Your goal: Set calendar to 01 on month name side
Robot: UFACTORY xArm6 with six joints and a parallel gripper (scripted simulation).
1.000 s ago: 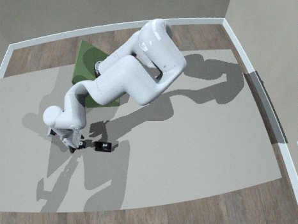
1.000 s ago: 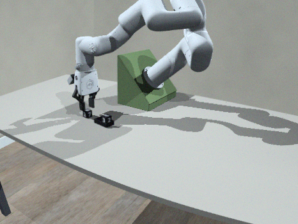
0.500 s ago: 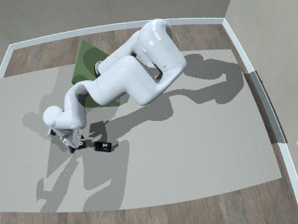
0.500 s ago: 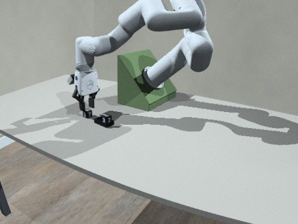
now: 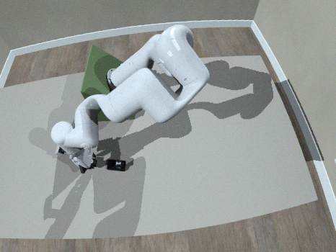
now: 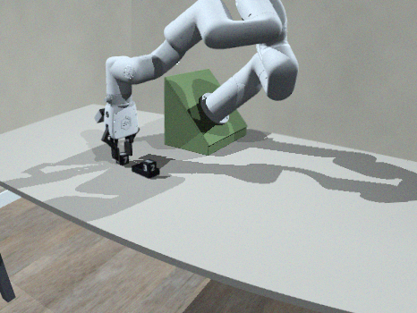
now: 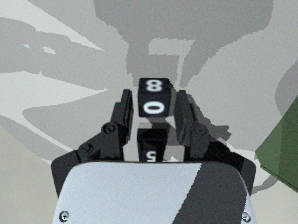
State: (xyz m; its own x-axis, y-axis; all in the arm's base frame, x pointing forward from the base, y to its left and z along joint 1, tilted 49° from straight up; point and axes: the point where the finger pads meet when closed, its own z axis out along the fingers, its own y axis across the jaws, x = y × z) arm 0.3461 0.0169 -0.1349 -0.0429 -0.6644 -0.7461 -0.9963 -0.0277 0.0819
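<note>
The tray (image 5: pixel 109 165) (image 6: pixel 139 171) is resting on the pale table (image 5: pixel 216 158) (image 6: pixel 268 215), well in from its edges, with one cube (image 5: pixel 118 164) (image 6: pixel 151 167) (image 7: pixel 151 150) sitting in it, showing 3 and 2 in the exterior view. The other cube (image 6: pixel 124 158) (image 7: pixel 154 98) is standing outside, near the tray, its 8 and 0 facing the wrist camera. The claw (image 5: pixel 89 167) (image 6: pixel 122 156) (image 7: pixel 154 100) is pointing down around this loose cube, about half open, gripping nothing; gaps are showing on both sides. Behind, the green mount (image 6: pixel 181 114) (image 5: pixel 90 72) (image 7: pixel 280 150) is standing well apart. Shadows are crossing the tabletop; wood floor (image 5: pixel 216 230) (image 6: pixel 112 255) and plain walls (image 5: pixel 299 43) (image 6: pixel 67 54) are surrounding it.

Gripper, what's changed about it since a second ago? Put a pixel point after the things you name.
The gripper (image 5: pixel 89 168) (image 6: pixel 121 156) (image 7: pixel 154 100) has moved down slightly, its fingers now farther down around the loose cube (image 6: pixel 124 158) (image 7: pixel 154 95). Nothing was taken hold of or let go. The loose cube and the tray (image 5: pixel 111 168) (image 6: pixel 139 171) (image 7: pixel 145 135) look unmoved.
</note>
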